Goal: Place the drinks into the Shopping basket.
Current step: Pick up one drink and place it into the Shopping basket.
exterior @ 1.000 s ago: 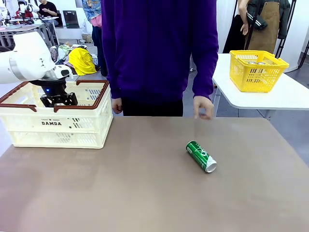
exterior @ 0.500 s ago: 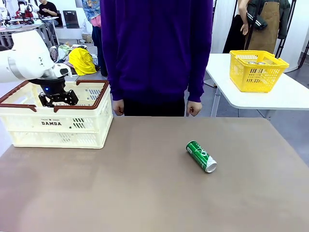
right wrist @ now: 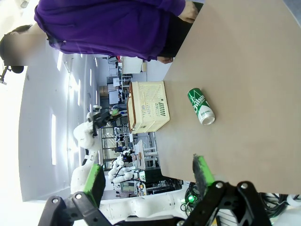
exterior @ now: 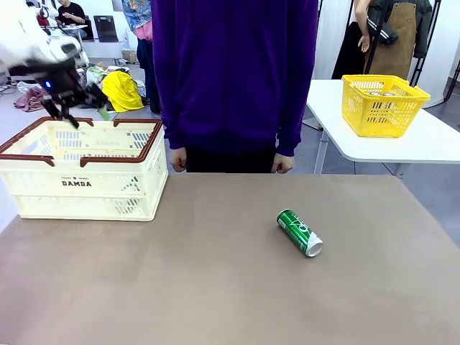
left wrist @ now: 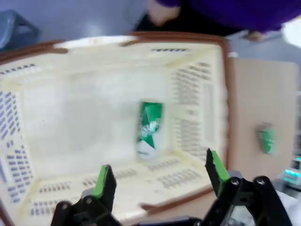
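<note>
Hovering above the Shopping basket [exterior: 86, 194], the left claw [exterior: 75, 115] is standing with its jaws wide apart and gripping nothing; I am judging it is there because one green can [left wrist: 149, 128] is lying on its side on the smooth cream floor inside, near a slotted plastic wall. The other green can [exterior: 300, 232], a slim metal cylinder with a silver end, is lying on the matte brown counter [exterior: 180, 287], well apart from the basket, probably waiting for pickup. The right claw [right wrist: 146, 172] is hanging open and empty too, above the counter.
</note>
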`<state>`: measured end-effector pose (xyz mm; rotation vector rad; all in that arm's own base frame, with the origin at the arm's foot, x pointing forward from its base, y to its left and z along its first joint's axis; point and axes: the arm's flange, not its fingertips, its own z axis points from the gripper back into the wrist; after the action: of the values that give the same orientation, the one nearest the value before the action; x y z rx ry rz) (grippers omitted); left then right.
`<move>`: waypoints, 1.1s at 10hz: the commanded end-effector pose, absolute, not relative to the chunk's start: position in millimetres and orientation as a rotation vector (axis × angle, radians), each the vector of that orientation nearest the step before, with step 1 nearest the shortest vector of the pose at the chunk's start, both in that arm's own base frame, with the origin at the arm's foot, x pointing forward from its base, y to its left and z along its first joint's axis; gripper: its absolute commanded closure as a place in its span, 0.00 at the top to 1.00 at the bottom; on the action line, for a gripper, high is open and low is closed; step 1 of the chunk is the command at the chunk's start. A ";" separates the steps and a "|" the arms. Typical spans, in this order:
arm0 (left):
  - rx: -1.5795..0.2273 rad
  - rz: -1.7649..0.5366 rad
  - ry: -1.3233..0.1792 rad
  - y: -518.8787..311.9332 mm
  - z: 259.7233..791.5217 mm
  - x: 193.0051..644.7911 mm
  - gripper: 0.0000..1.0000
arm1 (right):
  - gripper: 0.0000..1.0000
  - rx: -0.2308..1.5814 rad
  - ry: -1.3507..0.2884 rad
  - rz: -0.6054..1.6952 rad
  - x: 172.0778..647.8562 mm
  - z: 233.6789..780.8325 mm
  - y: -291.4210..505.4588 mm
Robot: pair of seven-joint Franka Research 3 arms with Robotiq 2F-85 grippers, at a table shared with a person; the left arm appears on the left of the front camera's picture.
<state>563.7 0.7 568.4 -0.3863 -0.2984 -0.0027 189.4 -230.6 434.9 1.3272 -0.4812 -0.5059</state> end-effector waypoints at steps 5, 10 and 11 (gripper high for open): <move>-1.040 0.002 -0.163 124.5 598.9 456.9 1.00 | 1.00 1.348 -0.503 -0.499 190.5 438.0 -230.5; -1.369 0.049 -0.165 246.0 552.1 456.4 1.00 | 1.00 1.348 -0.503 -0.499 190.5 438.0 -230.5; -1.299 0.005 -0.130 245.5 543.8 483.8 1.00 | 1.00 1.348 -0.503 -0.499 190.5 438.0 -230.5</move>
<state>448.0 247.5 534.6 -1.3439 -0.1698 0.0869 189.0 -230.8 435.0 1.3270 -0.4820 -0.5071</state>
